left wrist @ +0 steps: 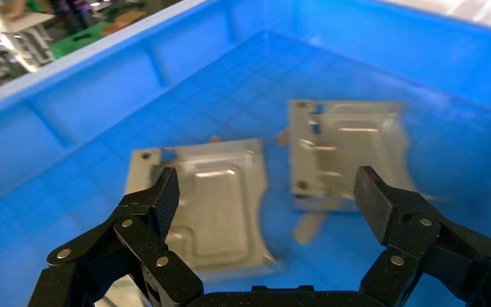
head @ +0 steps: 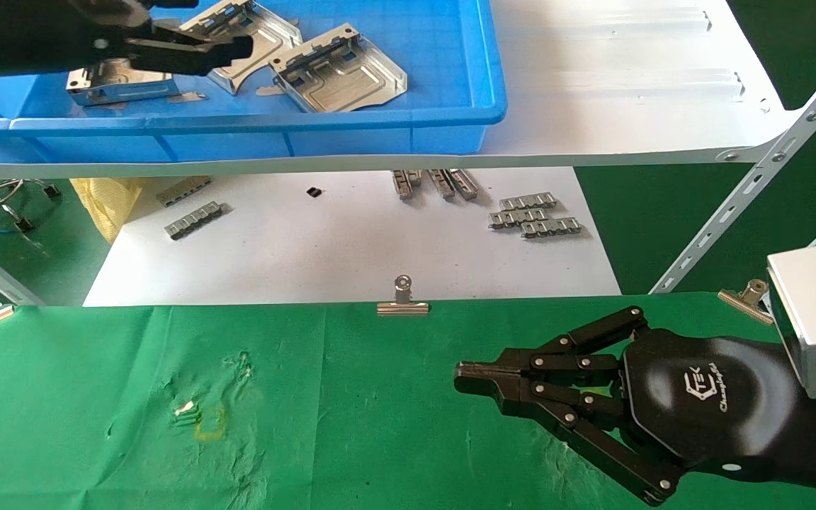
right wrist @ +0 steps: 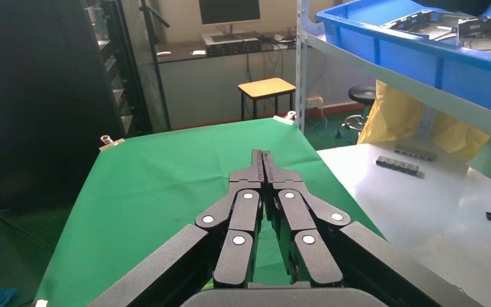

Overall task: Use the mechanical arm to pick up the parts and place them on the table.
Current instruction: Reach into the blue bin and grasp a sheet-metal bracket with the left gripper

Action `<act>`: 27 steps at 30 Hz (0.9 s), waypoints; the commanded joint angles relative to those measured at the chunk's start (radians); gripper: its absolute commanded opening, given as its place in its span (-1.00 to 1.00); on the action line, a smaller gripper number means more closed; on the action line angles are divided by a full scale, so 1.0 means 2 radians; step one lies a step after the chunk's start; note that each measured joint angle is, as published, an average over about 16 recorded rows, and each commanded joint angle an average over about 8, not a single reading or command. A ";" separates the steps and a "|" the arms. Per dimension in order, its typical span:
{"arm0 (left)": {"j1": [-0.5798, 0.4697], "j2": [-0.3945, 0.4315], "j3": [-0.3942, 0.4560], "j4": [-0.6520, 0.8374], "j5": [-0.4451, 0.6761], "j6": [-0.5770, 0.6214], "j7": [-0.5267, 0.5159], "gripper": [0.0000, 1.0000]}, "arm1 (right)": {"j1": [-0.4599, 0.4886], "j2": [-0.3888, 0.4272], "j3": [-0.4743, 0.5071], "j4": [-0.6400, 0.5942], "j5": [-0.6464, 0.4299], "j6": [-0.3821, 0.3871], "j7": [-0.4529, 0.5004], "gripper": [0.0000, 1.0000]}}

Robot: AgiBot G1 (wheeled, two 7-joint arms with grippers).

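Note:
Three silver stamped parts lie in the blue bin (head: 238,131) on the shelf: one on the right (head: 341,71), one in the middle (head: 252,28), one on the left (head: 121,81). My left gripper (head: 227,44) reaches into the bin above them. In the left wrist view it (left wrist: 270,201) is open and empty, hovering over two parts, one nearer (left wrist: 214,204) and one farther (left wrist: 348,150). My right gripper (head: 461,379) is shut and empty, high over the green cloth table (head: 309,411). It also shows in the right wrist view (right wrist: 262,157) above the table (right wrist: 166,173).
The bin stands on a white shelf board (head: 627,85) with a slanted metal upright (head: 755,191). Below lies a white board with small grey ridged strips (head: 532,216). Silver clips (head: 402,301) edge the cloth. A yellow bag (head: 107,202) sits at left.

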 commanded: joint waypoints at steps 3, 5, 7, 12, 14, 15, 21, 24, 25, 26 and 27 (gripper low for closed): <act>-0.008 0.025 0.008 0.022 0.014 -0.042 0.017 -1.00 | 0.000 0.000 0.000 0.000 0.000 0.000 0.000 1.00; -0.012 0.037 0.011 0.034 0.020 -0.064 0.019 -1.00 | 0.000 0.000 0.000 0.000 0.000 0.000 0.000 1.00; -0.017 0.049 0.014 0.045 0.026 -0.087 0.020 -1.00 | 0.000 0.000 0.000 0.000 0.000 0.000 0.000 1.00; -0.025 0.071 0.022 0.070 0.038 -0.142 0.015 -1.00 | 0.000 0.000 0.000 0.000 0.000 0.000 0.000 1.00; -0.027 0.078 0.024 0.078 0.043 -0.164 0.011 -1.00 | 0.000 0.000 0.000 0.000 0.000 0.000 0.000 1.00; -0.028 0.082 0.026 0.082 0.045 -0.174 0.009 -1.00 | 0.000 0.000 0.000 0.000 0.000 0.000 0.000 1.00; -0.031 0.093 0.032 0.096 0.054 -0.206 -0.007 -1.00 | 0.000 0.000 0.000 0.000 0.000 0.000 0.000 1.00; -0.032 0.093 0.033 0.101 0.055 -0.205 -0.015 -1.00 | 0.000 0.000 0.000 0.000 0.000 0.000 0.000 1.00; -0.032 0.092 0.033 0.102 0.055 -0.202 -0.018 -1.00 | 0.000 0.000 0.000 0.000 0.000 0.000 0.000 1.00; -0.032 0.091 0.033 0.102 0.056 -0.200 -0.020 -1.00 | 0.000 0.000 0.000 0.000 0.000 0.000 0.000 1.00; -0.032 0.090 0.034 0.103 0.056 -0.197 -0.023 -1.00 | 0.000 0.000 0.000 0.000 0.000 0.000 0.000 1.00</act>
